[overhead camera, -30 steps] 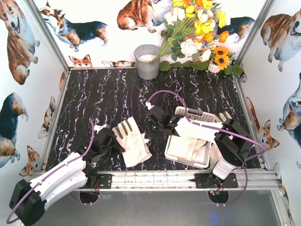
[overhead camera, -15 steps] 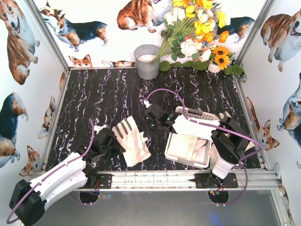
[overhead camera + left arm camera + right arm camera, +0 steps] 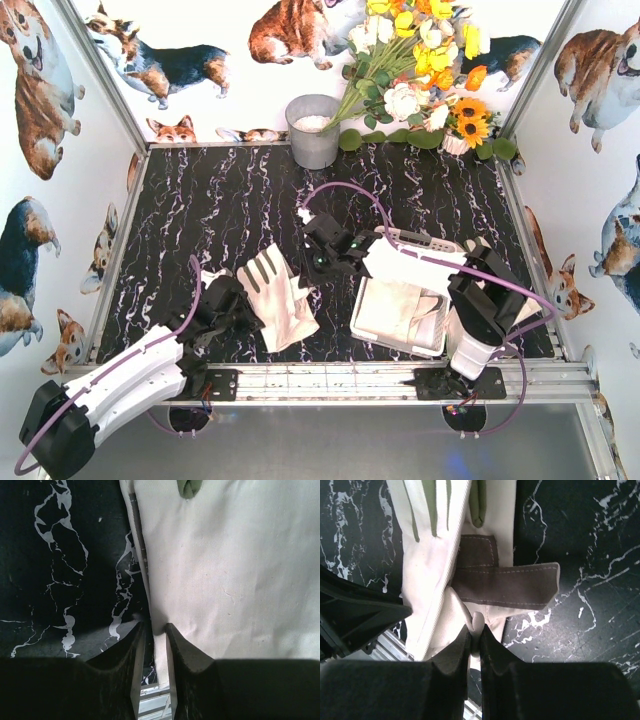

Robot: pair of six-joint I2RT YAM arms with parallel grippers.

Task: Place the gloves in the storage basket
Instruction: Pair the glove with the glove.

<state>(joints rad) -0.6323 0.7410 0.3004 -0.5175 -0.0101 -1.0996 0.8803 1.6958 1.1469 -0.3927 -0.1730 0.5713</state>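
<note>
The black marbled table [image 3: 200, 220] carries the white storage basket [image 3: 420, 243] at the near right, with folded gloves [image 3: 400, 312] already inside. One glove [image 3: 280, 305] lies flat on the table near the basket's 9 o'clock side. Its long axis runs from 11 to 5 o'clock, with the fingers at the far end. The right pincer [image 3: 476, 630] is closed on a small fold at the glove's 1 o'clock edge and is the nearer one to the basket, which lies at its 3 o'clock. The left pincer [image 3: 154, 630] sits at the glove's 8 o'clock edge, jaws barely apart around the hem; whether it grips cannot be told.
</note>
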